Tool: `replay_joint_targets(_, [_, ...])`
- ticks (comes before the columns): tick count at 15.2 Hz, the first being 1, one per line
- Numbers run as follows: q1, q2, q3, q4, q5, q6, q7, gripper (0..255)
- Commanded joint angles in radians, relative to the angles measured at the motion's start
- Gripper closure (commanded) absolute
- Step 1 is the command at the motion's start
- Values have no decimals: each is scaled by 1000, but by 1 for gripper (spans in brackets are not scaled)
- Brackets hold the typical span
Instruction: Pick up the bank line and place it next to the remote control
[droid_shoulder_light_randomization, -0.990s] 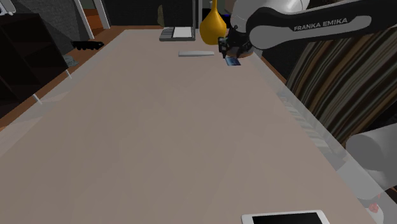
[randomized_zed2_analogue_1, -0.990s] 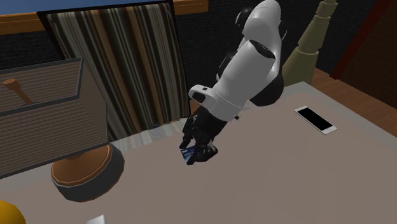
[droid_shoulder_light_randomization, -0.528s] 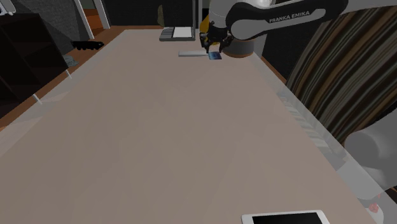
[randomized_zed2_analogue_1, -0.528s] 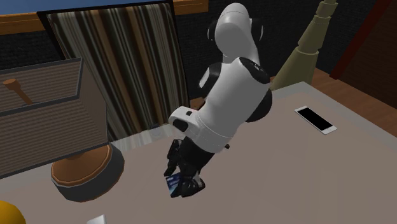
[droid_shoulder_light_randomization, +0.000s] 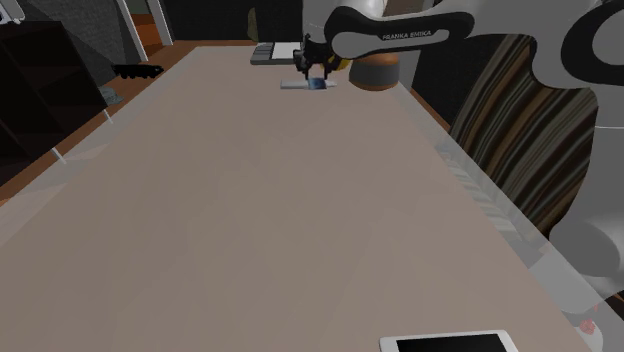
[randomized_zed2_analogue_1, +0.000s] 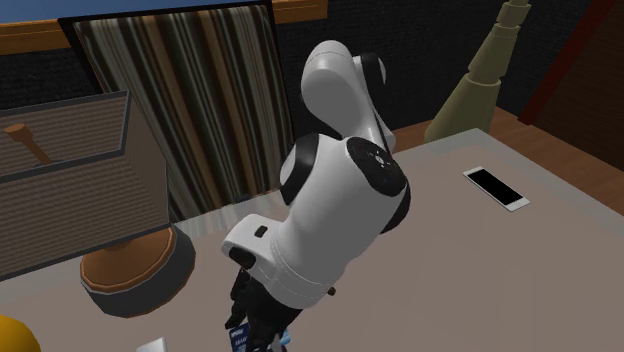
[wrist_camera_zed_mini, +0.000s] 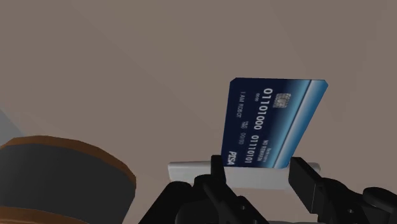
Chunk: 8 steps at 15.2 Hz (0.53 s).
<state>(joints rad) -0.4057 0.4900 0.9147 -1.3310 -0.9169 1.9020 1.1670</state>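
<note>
The black claw (wrist_camera_zed_mini: 259, 177) is closed on a dark blue bank card (wrist_camera_zed_mini: 270, 121), one finger on each side of the card's lower part. The card stands on edge and leans a little, with its white numbers and small chip facing the wrist camera. Seen from the shoulder camera, the claw (droid_shoulder_light_randomization: 315, 71) and the card (droid_shoulder_light_randomization: 319, 86) are at the far end of the bench (droid_shoulder_light_randomization: 250, 200), with the card low over the surface. Just beside the card lies the remote control (droid_shoulder_light_randomization: 296, 85), a flat pale grey bar. In the wrist view the remote control (wrist_camera_zed_mini: 188, 170) shows directly behind the card's lower edge; whether the two touch cannot be told. Close by stands a round brown and dark lamp base (wrist_camera_zed_mini: 57, 184). Well apart, at the bench's near end, lies a white-framed phone (droid_shoulder_light_randomization: 450, 343) with a black screen.
</note>
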Motion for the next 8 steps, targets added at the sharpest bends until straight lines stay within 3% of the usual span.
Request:
replay_joint_targets(1, [2,10,-6,-11,-10,14,11,255])
replay_joint_targets(8, [-19,12,-16,-98,-33,86,63,255])
